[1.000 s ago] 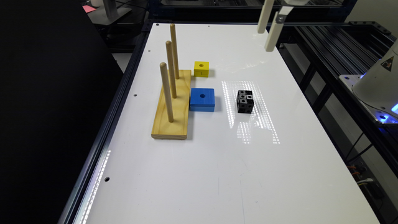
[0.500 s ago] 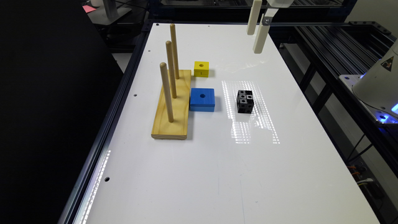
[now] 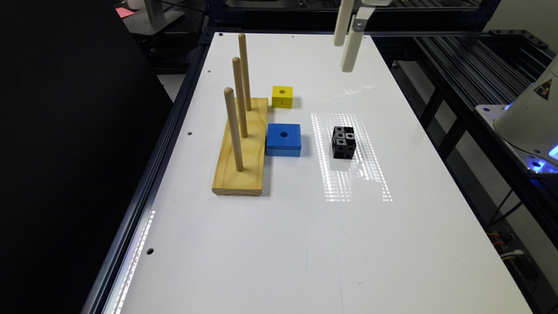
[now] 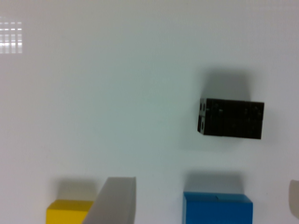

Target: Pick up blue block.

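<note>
While the gripper (image 3: 347,54) hangs high above the far end of the white table (image 3: 270,244), its two pale fingers (image 3: 352,50) stand well apart, spread wide and holding nothing. Taking the exterior view from its left: the wooden peg base (image 3: 241,148) with three upright dowels lies farthest from the gripper sideways. Just beside that base sits the blue block (image 3: 284,139), flat on the table, hole upward, well below and nearer the camera than the gripper. The yellow cube (image 3: 282,96) rests beyond the blue block, closer to the gripper. The black cube (image 3: 343,141) lies almost under the gripper's line, apart from the blue block.

In the wrist view one finger (image 4: 112,201) overlaps the yellow cube (image 4: 65,211), with the blue block (image 4: 217,208) between the fingers and the black cube (image 4: 231,118) beyond.
</note>
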